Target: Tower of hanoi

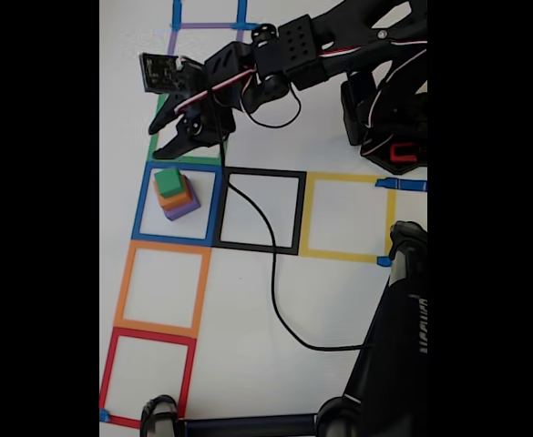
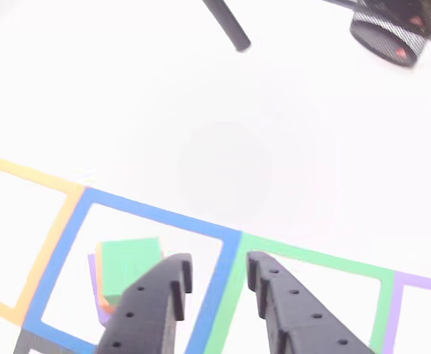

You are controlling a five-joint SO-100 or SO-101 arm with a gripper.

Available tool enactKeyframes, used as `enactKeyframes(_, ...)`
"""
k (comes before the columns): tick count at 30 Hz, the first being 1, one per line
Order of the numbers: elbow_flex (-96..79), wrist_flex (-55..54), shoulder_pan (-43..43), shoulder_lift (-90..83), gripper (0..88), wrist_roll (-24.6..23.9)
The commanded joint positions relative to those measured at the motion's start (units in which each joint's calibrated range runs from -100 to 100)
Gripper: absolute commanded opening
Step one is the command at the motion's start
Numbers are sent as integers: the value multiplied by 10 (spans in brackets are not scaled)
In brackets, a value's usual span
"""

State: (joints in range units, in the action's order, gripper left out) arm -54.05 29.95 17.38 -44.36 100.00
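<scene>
nearby, gripper (image 2: 216, 274) open w/ nothing held, above green square, beside 3-block stack (image 1: 175, 194) in blue square (image 1: 177, 202); black cable (image 1: 274, 282) crosses black square.

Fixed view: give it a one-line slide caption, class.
Open hand hovers above the green square, beside the green-topped block stack in the blue square.

Bright white tabletop (image 1: 330, 300) under strong, washed-out light

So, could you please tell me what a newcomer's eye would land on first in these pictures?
Probably the stack of coloured blocks, green on orange on purple, standing inside the blue taped square. Next, the black gripper poised over the green square beside it, jaws open and empty. A black cable trails across the white table.
</scene>
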Motion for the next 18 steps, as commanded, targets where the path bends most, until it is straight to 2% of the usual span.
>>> enactKeyframes(1,117,202,-47,-62,1,0)
enactKeyframes(9,400,514,-128,-44,1,-19)
enactKeyframes(14,562,629,-164,-2,1,-51)
enactKeyframes(18,589,673,-211,14,1,-41)
